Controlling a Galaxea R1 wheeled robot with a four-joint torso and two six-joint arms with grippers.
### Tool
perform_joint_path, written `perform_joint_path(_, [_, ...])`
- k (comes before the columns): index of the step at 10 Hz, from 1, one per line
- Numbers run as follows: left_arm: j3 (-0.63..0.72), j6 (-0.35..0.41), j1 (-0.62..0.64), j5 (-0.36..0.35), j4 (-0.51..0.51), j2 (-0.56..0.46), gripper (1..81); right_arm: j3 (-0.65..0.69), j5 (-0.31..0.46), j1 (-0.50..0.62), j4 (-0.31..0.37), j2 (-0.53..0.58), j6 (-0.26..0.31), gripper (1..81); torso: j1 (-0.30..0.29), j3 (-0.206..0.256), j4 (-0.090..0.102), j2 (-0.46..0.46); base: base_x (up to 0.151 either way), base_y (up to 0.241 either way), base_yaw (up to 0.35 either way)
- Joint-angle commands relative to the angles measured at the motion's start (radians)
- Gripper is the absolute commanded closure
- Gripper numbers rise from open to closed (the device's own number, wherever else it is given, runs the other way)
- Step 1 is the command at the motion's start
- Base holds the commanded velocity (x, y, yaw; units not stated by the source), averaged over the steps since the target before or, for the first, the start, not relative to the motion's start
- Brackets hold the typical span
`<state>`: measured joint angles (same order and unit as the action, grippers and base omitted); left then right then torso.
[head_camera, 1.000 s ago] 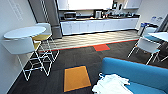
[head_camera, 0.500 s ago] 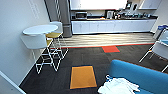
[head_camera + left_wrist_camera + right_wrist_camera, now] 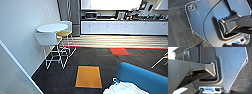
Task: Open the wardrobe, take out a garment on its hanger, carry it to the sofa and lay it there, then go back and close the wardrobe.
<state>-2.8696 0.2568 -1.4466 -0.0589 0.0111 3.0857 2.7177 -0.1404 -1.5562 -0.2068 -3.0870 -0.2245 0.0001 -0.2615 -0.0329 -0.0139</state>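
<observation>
The blue sofa (image 3: 145,78) sits at the lower right of the head view. A crumpled white garment (image 3: 123,88) lies on its seat at the near edge. I cannot make out the hanger in the folds. The left wrist view looks down past the robot's own dark plate at grey carpet (image 3: 179,25). The right wrist view shows the same kind of plate over carpet (image 3: 245,74).
A round white high table (image 3: 52,27) with white and yellow stools (image 3: 53,41) stands against the left wall. An orange carpet tile (image 3: 88,77) lies ahead, a red one (image 3: 119,51) farther on. A kitchen counter (image 3: 122,27) runs along the back. A white panel edge (image 3: 15,75) is close at left.
The whole head view has shifted: table, stools and sofa now sit further right in the picture, so the camera has turned left. The garment stays on the sofa.
</observation>
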Motion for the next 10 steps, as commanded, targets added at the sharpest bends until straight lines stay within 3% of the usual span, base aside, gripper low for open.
perform_joint_path(1, [-0.005, 0.004, 0.018, 0.064, 0.007, -0.004, 1.0, -0.006, 0.058, 0.014, -0.003, -0.015, 0.005, 1.0, 0.000, 0.000, 0.000, 0.000, 0.000, 0.000, 0.257])
perform_joint_path(10, [-0.005, 0.004, 0.018, 0.064, 0.007, -0.001, 1.0, 0.002, 0.055, 0.006, 0.000, -0.017, 0.005, 1.0, 0.000, 0.000, 0.000, 0.000, 0.000, 0.000, 0.258])
